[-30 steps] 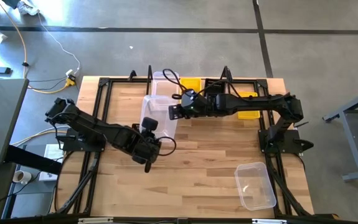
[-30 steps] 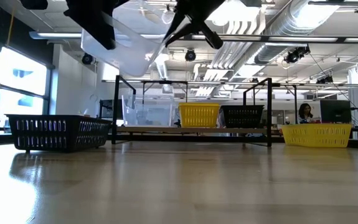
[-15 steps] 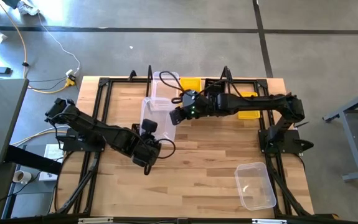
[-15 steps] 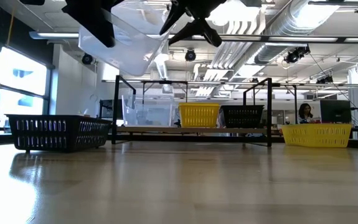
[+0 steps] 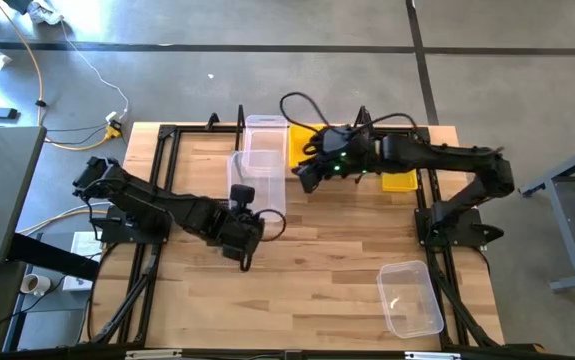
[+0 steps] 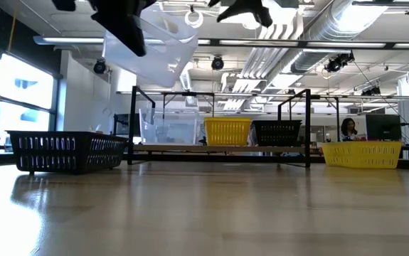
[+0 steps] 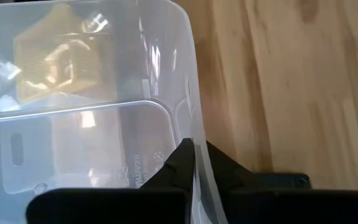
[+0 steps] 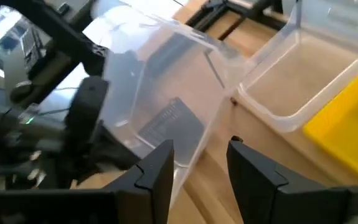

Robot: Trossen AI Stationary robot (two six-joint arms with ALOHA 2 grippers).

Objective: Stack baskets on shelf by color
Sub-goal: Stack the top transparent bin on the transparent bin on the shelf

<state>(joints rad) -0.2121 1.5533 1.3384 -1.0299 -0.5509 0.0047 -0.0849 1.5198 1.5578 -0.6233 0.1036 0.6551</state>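
A clear basket [image 5: 257,182] hangs above the table's middle, with my left gripper [image 5: 244,240] shut on its near end; the low view shows the basket [image 6: 151,50] tilted high over the table. My right gripper [image 5: 300,178] stands open just to the right of it, touching nothing; the right wrist view looks past it [image 8: 200,167] at the basket [image 8: 166,81]. The shelf [image 6: 190,148] at the far edge bears a clear basket [image 5: 265,130], a yellow basket [image 6: 227,131] and a black basket [image 6: 277,132]. My left gripper pinches one wall of the clear basket [image 7: 194,134], one finger inside the basket and one outside. The fingers come slanting down from the near left. The basket is lifted clear of the table and tilted.
A black basket [image 6: 65,151] stands on the table at the left. A yellow basket [image 5: 399,178] lies right of the shelf. Another clear basket [image 5: 410,297] sits near the front right corner. Bare wood lies between the arms and the near edge.
My right gripper has opened, let go of the clear basket, rolled its wrist, and drawn up and toward the table's right edge. The basket stays lifted in my left gripper, which has kept almost still.
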